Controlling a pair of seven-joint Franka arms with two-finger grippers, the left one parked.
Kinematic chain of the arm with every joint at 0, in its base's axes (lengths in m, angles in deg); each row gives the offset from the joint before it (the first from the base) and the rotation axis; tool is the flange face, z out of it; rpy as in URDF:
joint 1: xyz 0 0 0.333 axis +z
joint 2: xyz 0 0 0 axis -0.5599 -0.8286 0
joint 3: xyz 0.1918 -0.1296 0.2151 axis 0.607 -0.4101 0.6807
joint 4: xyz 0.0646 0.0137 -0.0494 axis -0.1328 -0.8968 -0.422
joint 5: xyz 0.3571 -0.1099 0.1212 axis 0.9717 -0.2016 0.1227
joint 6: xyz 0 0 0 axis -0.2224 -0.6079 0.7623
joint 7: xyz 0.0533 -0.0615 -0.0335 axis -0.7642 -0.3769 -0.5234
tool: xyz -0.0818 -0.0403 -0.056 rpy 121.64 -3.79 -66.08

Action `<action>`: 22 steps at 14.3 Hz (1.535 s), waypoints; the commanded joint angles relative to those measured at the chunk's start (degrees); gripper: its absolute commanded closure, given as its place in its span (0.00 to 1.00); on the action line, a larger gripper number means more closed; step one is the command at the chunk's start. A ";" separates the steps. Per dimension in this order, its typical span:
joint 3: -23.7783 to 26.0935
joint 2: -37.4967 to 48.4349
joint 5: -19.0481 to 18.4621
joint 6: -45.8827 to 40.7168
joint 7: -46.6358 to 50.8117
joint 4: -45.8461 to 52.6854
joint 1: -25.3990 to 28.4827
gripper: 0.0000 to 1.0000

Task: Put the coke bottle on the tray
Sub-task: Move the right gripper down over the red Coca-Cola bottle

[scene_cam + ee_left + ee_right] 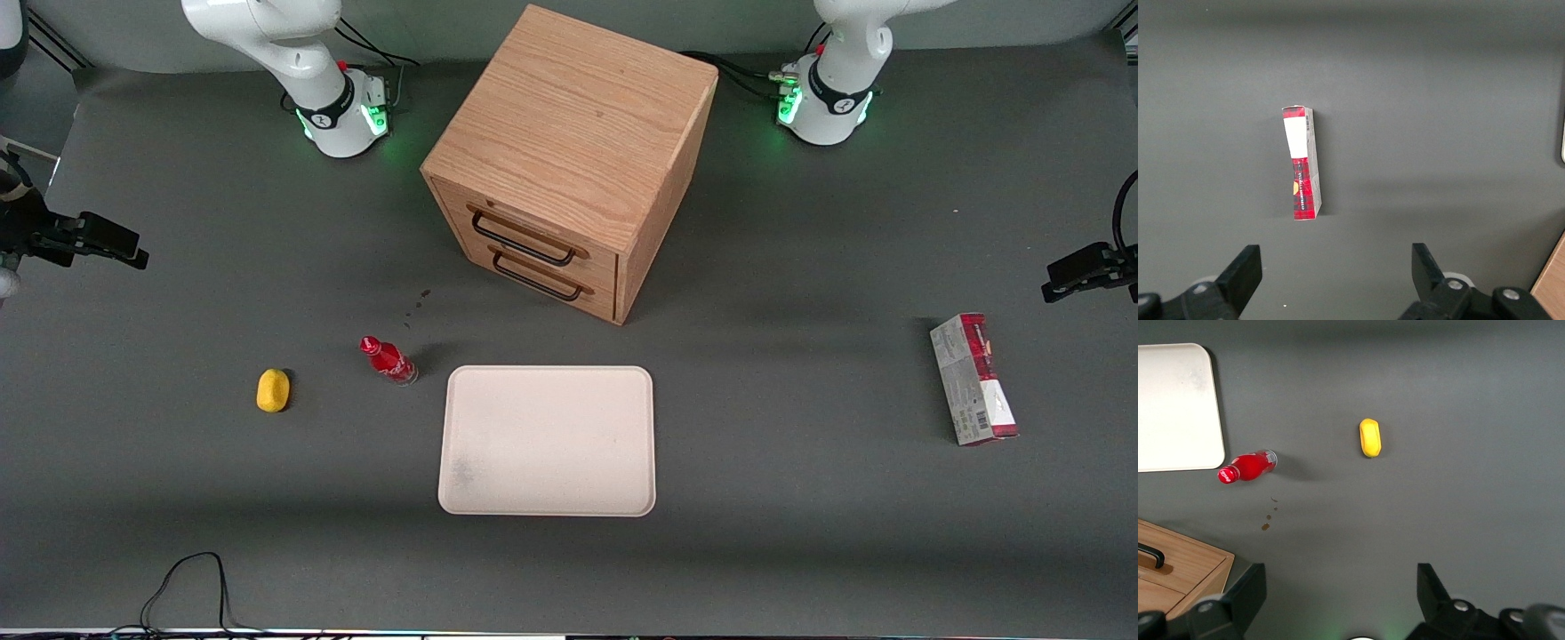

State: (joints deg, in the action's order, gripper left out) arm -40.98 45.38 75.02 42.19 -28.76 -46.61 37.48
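Note:
The coke bottle [388, 359], small and red with a red cap and clear base, lies on its side on the grey mat just beside the tray's corner nearest the cabinet. It also shows in the right wrist view as the coke bottle [1248, 467]. The cream tray [547, 440] lies flat in front of the cabinet, and the wrist camera catches the tray's corner [1175, 407]. My gripper [116, 244] hovers high at the working arm's end of the table, well apart from the bottle. Seen from the wrist, the gripper [1341, 590] is open with nothing between its fingers.
A yellow lemon-like object [273, 390] [1370, 437] lies beside the bottle, toward the working arm's end. The wooden drawer cabinet [569, 151] stands farther from the front camera than the tray. A red-and-grey carton [973, 378] [1303, 163] lies toward the parked arm's end.

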 commanded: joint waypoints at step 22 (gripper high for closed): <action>-0.52 1.63 2.26 5.81 19.94 -6.19 21.44 0.00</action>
State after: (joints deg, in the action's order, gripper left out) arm -40.64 46.64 77.43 46.22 -7.56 -50.62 59.08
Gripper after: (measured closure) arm 0.000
